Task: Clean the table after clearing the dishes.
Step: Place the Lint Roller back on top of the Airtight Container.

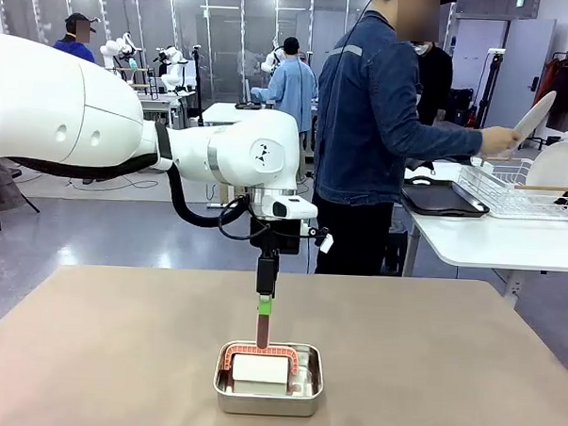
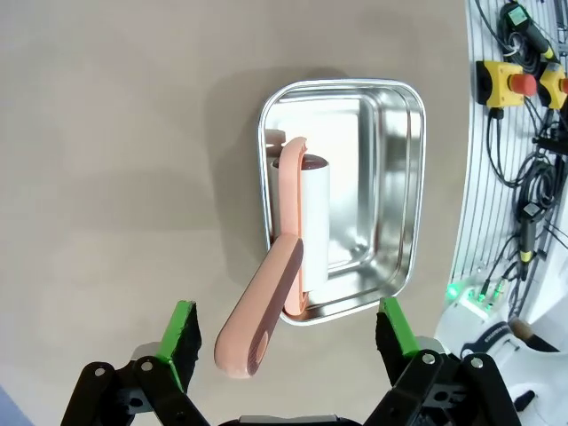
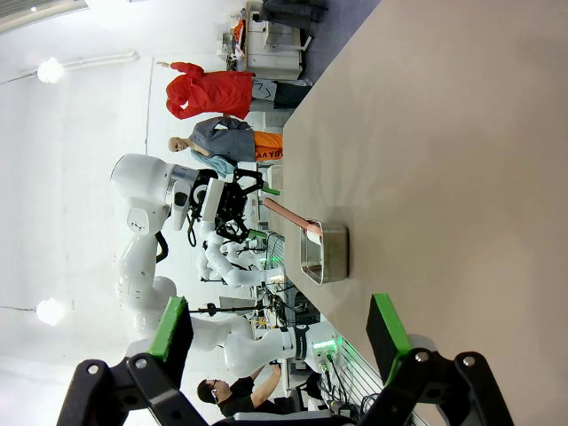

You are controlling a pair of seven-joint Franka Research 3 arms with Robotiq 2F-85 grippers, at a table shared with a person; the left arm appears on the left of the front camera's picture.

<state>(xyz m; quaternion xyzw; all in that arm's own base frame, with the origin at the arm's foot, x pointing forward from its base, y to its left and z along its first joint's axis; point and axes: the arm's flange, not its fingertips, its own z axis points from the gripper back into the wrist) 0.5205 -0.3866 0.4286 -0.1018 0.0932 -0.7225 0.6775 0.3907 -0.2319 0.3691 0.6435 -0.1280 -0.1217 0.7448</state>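
Note:
My left gripper (image 1: 264,305) hangs straight down over a steel pan (image 1: 268,393) near the front of the tan table (image 1: 447,371). In the pan lies a lint roller (image 2: 306,222) with a white roll. Its pink handle (image 2: 259,312) leans up out of the pan, between my spread green fingers (image 2: 181,330) and touching neither. The left gripper (image 2: 286,333) is open. My right gripper (image 3: 280,327) is open too, with nothing in it, well off to the side of the pan (image 3: 324,253). The person holds one white dish (image 1: 535,115) over a wire rack (image 1: 511,190); another dish (image 1: 554,168) stands in it.
The rack sits on a white side table (image 1: 490,243) beyond the far right corner, beside a dark tray (image 1: 440,199). The person stands at the far edge, turned toward the rack. Cables and emergency-stop boxes (image 2: 506,80) hang off the table's near side.

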